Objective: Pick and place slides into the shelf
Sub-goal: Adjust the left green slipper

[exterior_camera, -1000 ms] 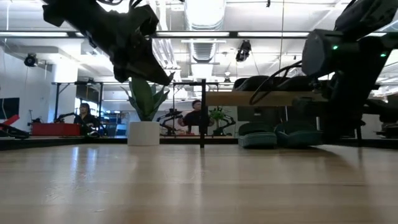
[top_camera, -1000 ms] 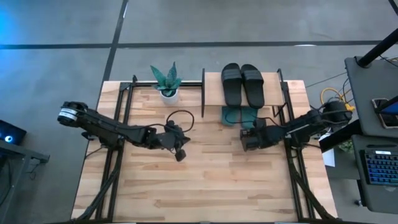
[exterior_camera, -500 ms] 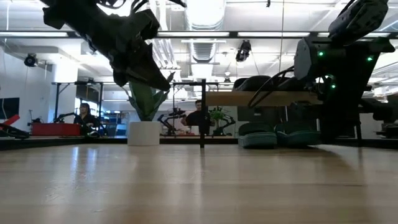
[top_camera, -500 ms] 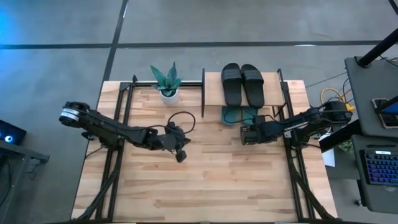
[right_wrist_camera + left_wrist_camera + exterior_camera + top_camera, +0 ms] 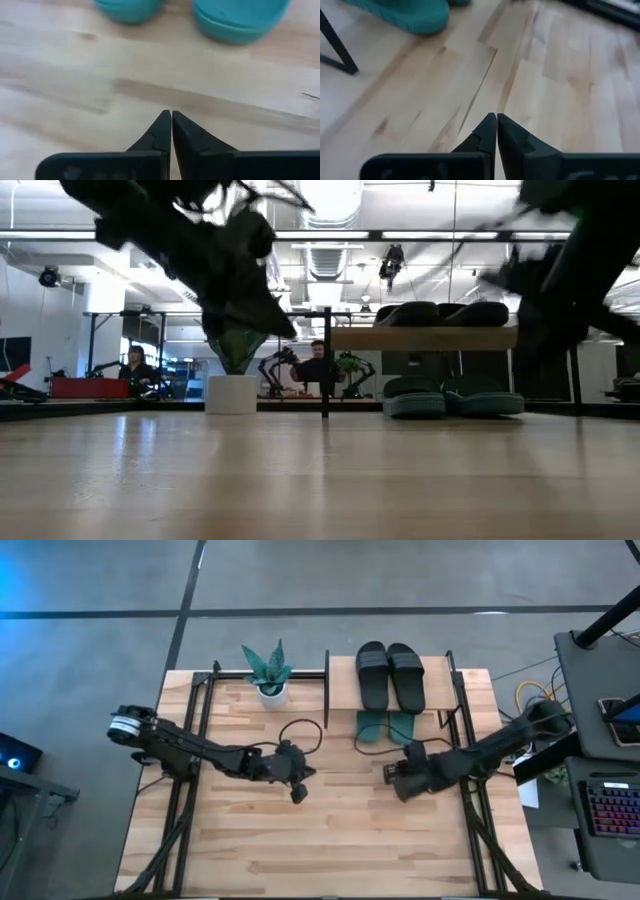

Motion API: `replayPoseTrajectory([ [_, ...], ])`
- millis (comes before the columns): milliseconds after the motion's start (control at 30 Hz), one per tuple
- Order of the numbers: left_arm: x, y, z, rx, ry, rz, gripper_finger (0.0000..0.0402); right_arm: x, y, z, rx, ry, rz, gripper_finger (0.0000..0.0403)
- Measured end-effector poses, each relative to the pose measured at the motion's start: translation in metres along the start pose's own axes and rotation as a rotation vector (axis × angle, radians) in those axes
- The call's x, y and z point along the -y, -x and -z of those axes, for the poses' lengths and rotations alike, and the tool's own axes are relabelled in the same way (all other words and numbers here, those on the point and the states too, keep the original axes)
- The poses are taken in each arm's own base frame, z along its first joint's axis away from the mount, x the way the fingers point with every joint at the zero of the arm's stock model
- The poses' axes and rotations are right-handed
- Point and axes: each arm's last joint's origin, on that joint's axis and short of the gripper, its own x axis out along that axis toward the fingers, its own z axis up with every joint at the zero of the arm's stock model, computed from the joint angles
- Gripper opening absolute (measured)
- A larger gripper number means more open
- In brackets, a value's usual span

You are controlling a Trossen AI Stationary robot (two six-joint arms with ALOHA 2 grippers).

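The black slides (image 5: pixel 390 675) lie side by side on the shelf's wooden top board (image 5: pixel 425 338). The teal slides (image 5: pixel 385 725) rest sole down on the table under that board, and also show in the low view (image 5: pixel 450 400). My right gripper (image 5: pixel 390 776) hangs shut over the table just near of the teal slides' ends (image 5: pixel 235 20), its fingertips (image 5: pixel 171 114) together. My left gripper (image 5: pixel 297 792) is shut over the middle of the table, left of the shelf. Its wrist view shows one teal slide (image 5: pixel 405 12) and a black shelf post (image 5: pixel 337 47) ahead of its fingertips (image 5: pixel 496 117).
A potted plant in a white pot (image 5: pixel 268 672) stands at the table's far edge, left of the shelf. Black frame rails (image 5: pixel 190 740) run along both sides of the table. Bare wood (image 5: pixel 320 840) stretches across the near half. People sit in the room behind (image 5: pixel 318 365).
My right gripper has drawn back slightly toward the table's near edge, and its arm has swung. The teal slides stay where they were under the board. My left gripper has drifted slightly toward the right and near side.
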Motion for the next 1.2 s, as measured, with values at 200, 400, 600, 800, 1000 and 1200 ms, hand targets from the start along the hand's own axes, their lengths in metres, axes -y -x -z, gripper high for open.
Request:
replayPoseTrajectory([
  [200, -0.005, -0.033, -0.001, 0.037, 0.037, 0.008, 0.0, -0.001, 0.067, -0.004, 0.174, -0.027, -0.098, 0.0009],
  [400, -0.005, -0.074, -0.023, 0.142, -0.027, -0.002, 0.0, 0.001, 0.107, -0.022, 0.263, 0.034, -0.021, 0.0009],
  [600, -0.005, -0.118, -0.039, 0.097, -0.17, -0.082, 0.0, -0.008, 0.122, -0.029, 0.265, 0.106, -0.014, 0.0009],
  [800, -0.013, -0.148, -0.043, 0.058, -0.186, -0.258, 0.0, -0.007, 0.124, -0.031, 0.274, 0.136, 0.018, 0.0009],
  [1000, -0.021, -0.164, -0.048, 0.072, -0.236, -0.293, 0.0, -0.002, 0.118, -0.028, 0.277, 0.127, 0.041, 0.0009],
  [1200, -0.03, -0.169, -0.053, 0.078, -0.225, -0.321, 0.0, 0.001, 0.115, -0.027, 0.283, 0.13, 0.055, 0.0009],
])
